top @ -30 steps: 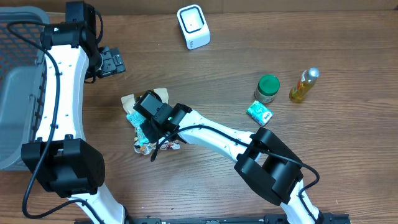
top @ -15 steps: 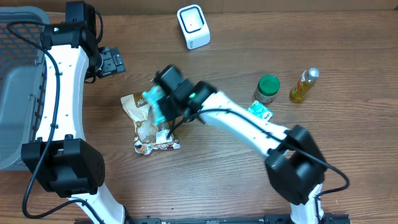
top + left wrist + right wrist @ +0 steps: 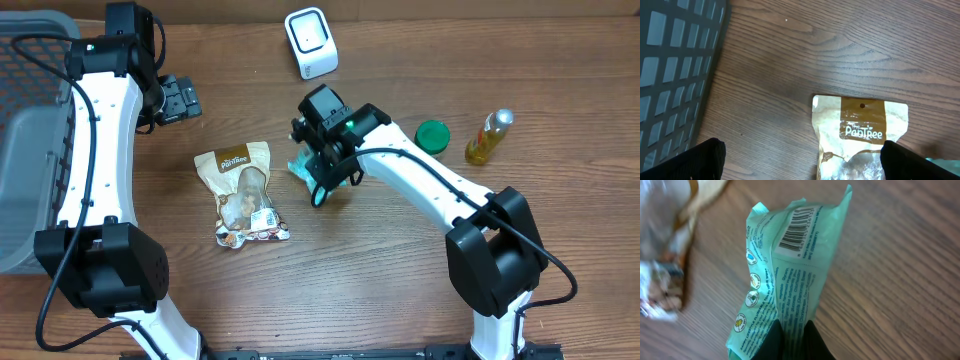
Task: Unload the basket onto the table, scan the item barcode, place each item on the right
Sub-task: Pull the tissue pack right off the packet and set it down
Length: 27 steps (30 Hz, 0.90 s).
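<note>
**Brown wood counter, mint-green packet pinched in the right fingers**

Warm brown wood with a fine, straight grain and a dull sheen makes up the counter (image 3: 380, 300), which fills every view from edge to edge.

Nearest the front edge, left of the middle, a flat brown-paper pouch (image 3: 242, 195) lies face up. It is crinkled, with a glossy clear window over the snacks inside and "PanTree" in white on its darker top band, which points to the far edge.

Just right of it, near the counter's middle, the right fingers (image 3: 772, 345) are clamped tight on the lower end of the packet (image 3: 785, 275). It is a thin, soft film sachet in mint green, with a crimped top seam and a folded seam down its back. Its black barcode sits on a white patch near the top and faces the wrist camera, with small round icons running down one side. The packet is clear of the pouch.

Toward the right edge a squat jar (image 3: 432, 135) with a round green lid sits near a slim bottle (image 3: 488, 138) of yellow liquid.

Toward the far left corner the left fingers (image 3: 690, 165) are spread fully wide, holding nothing, over bare wood just beyond the pouch's top band.

A grey plastic basket (image 3: 30, 150) with square-lattice walls lines the left edge.

At the far edge, a smooth white scanner (image 3: 311, 42) with rounded corners stands well apart from the packet.
</note>
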Each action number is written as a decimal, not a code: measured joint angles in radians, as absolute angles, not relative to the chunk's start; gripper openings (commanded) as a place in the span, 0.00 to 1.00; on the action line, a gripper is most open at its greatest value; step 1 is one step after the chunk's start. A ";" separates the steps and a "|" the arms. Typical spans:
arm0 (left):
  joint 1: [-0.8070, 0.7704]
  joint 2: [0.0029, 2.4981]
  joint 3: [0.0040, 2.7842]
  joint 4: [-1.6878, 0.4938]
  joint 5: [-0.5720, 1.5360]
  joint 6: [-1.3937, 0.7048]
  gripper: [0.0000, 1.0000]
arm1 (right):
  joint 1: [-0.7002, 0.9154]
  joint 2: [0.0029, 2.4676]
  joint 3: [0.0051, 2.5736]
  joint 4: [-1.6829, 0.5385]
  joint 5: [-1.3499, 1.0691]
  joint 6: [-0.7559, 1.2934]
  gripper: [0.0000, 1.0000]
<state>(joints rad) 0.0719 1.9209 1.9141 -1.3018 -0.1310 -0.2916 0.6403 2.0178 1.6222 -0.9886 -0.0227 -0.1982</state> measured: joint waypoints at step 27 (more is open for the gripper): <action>0.072 1.921 1.914 -1.301 -0.131 -0.292 0.99 | 0.609 2.018 1.548 -0.970 -0.042 0.073 0.48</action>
<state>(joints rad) 0.0719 1.9209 1.9141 -1.3014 -0.1314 -0.2916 0.6086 2.0178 1.5478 -0.9699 -0.0422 0.0734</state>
